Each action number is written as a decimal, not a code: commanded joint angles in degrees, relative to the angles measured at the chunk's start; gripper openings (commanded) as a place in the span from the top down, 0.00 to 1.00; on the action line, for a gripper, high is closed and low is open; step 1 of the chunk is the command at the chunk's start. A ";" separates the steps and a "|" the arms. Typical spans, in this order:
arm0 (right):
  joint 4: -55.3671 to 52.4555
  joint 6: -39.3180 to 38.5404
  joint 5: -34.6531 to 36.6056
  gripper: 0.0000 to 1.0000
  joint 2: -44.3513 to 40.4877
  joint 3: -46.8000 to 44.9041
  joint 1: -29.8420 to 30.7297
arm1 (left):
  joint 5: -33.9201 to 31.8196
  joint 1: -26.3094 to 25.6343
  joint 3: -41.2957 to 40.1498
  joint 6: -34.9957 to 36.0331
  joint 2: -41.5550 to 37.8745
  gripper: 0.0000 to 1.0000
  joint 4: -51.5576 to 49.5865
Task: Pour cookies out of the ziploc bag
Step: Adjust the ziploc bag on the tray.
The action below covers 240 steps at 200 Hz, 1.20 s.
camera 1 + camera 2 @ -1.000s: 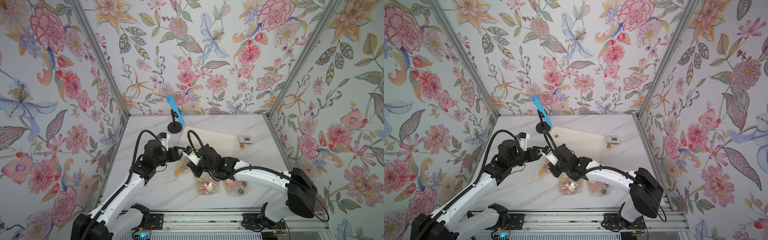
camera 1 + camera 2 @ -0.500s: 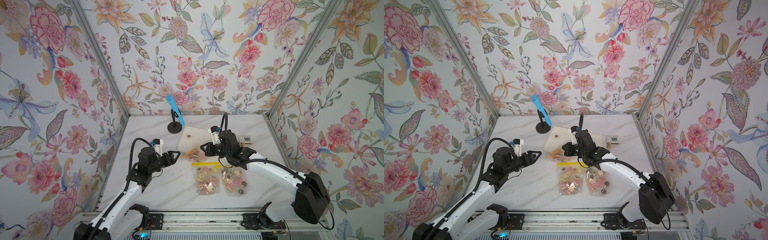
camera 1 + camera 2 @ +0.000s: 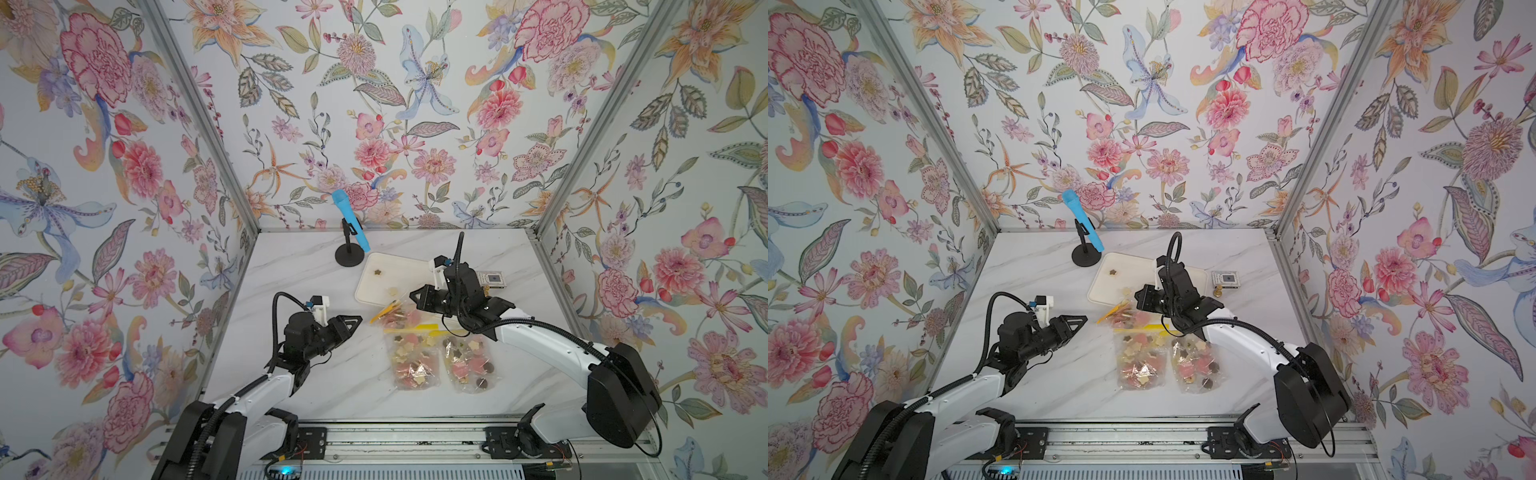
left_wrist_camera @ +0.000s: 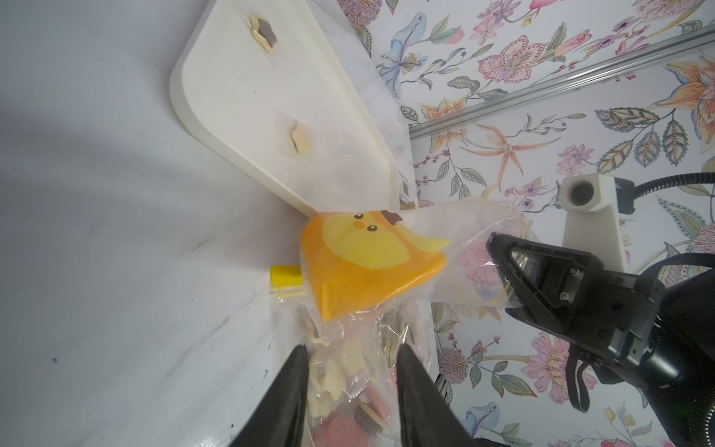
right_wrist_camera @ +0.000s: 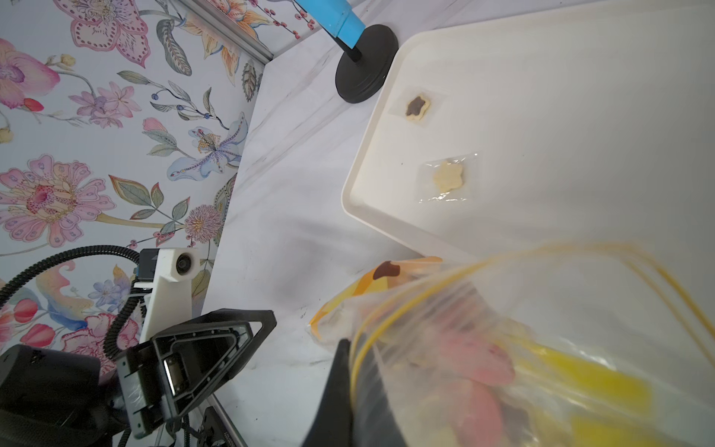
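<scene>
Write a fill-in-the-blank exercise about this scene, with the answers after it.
The cream tray holds exactly ___ cookies.
The microphone on the black stand is ___.
The right end effector is shut on a ziploc bag; the left end effector, jaws apart, holds ___.
On the marble table lie ___ other filled bags.
Answers: two; blue; nothing; two.

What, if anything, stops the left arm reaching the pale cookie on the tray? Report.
Probably yes: the left gripper hangs free and the pale cookie lies exposed, though the held bag crowds it.
</scene>
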 commanded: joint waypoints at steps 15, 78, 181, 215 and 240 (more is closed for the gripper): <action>2.58 2.13 1.47 1.00 -0.27 -0.94 -0.45 | 2.05 -1.92 0.88 -1.48 5.41 0.58 6.46; 2.80 2.24 1.77 1.00 -0.50 -0.94 -0.49 | 1.35 -4.55 2.75 -3.55 11.63 0.57 11.72; 3.19 2.37 2.12 1.00 -0.34 -1.39 -0.62 | 1.82 -5.93 4.93 -4.26 17.61 0.66 13.30; 3.26 2.50 2.11 1.00 -0.22 -1.38 -0.62 | 1.96 -6.32 5.30 -4.43 19.01 0.72 13.74; 3.41 2.59 1.96 1.00 -0.11 -1.40 -0.62 | 1.74 -6.41 5.39 -4.68 19.19 0.82 13.83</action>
